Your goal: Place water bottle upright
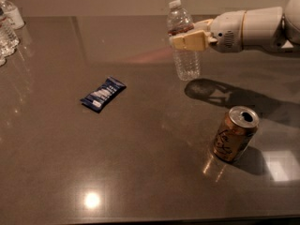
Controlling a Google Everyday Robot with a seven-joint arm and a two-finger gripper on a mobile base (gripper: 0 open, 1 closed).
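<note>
Claw (183,35) position: upper right of the camera view, at the end of the white arm (255,28), which enters horizontally from the right edge. Claw state: clamped on the water bottle (186,60), with one tan finger (188,42) lying across the front of the bottle body just below the shoulder and the other partly visible behind it. The grip sits at the level of the narrow reddish label band (178,31). Bottle orientation: near vertical, white cap (175,3) uppermost, with the top leaning slightly to the left. Bottle base: low over the brown surface (150,172); contact between base and surface cannot be confirmed from this view. A dark shadow of arm and bottle falls on the surface to the right of the base. Other items: a blue snack packet (103,93) lies flat left of centre, well apart from the bottle. A gold drink can (234,134) with an opened top stands toward the lower right, in front of the arm and apart from the bottle. Several clear bottles (8,25) with white labels stand at the upper left edge, partly cut off by the frame. A bright light reflection shows on the surface near the lower edge.
</note>
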